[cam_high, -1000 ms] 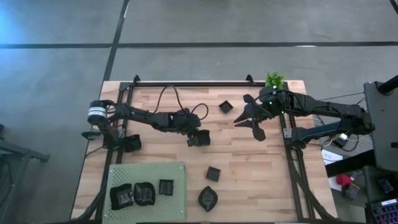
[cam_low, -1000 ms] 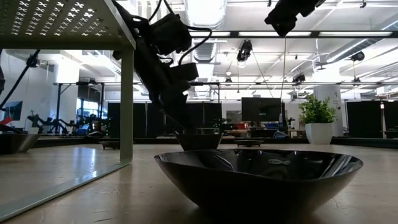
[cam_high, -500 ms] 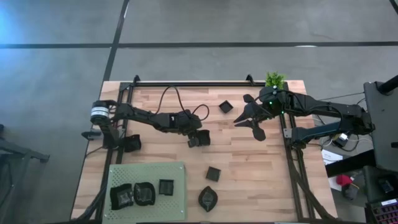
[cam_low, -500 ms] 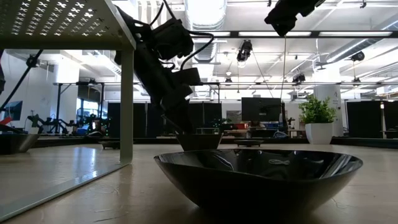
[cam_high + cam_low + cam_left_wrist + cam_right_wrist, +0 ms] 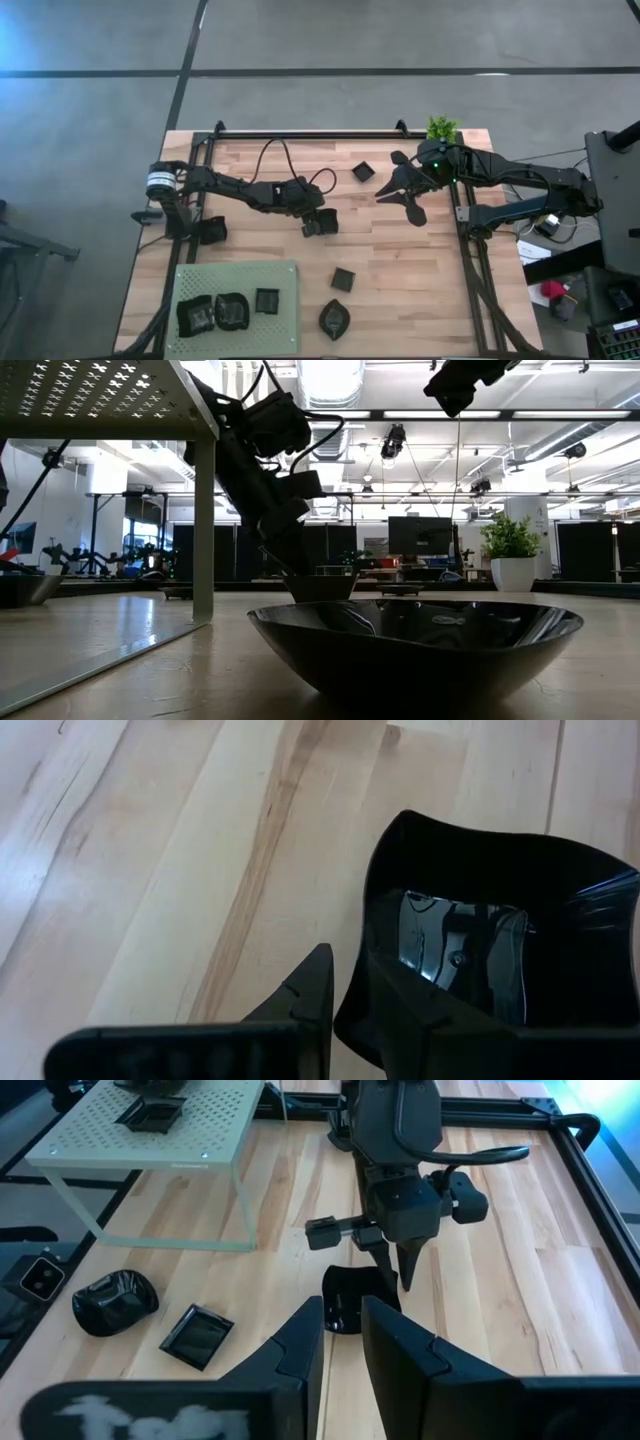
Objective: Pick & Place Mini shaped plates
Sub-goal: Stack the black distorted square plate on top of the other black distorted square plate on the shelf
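My left gripper (image 5: 318,224) is low over the middle of the table, part open around the wall of a small black square dish (image 5: 500,910) with a wavy rim. Other mini shaped plates lie loose. Two are square ones (image 5: 363,172) (image 5: 343,279), one is a leaf-like one (image 5: 334,318) near the front edge, and one (image 5: 213,230) lies by the left frame. Three more (image 5: 231,311) rest on the light green mat (image 5: 236,275). My right gripper (image 5: 398,195) hangs high at the far right, narrowly open, with nothing between its fingers. My left gripper straddles the dish's near wall (image 5: 366,935), with one finger (image 5: 420,1015) inside the hollow and the other (image 5: 308,992) outside. The fingers slant down from the table's left side. The dish sits on the wood, upright (image 5: 320,586).
The mat is a perforated shelf on legs (image 5: 150,1130) at the front left. A small potted plant (image 5: 440,128) stands at the far right corner. Black frame rails (image 5: 470,250) run along both sides and the back. Bare wood lies between the dishes.
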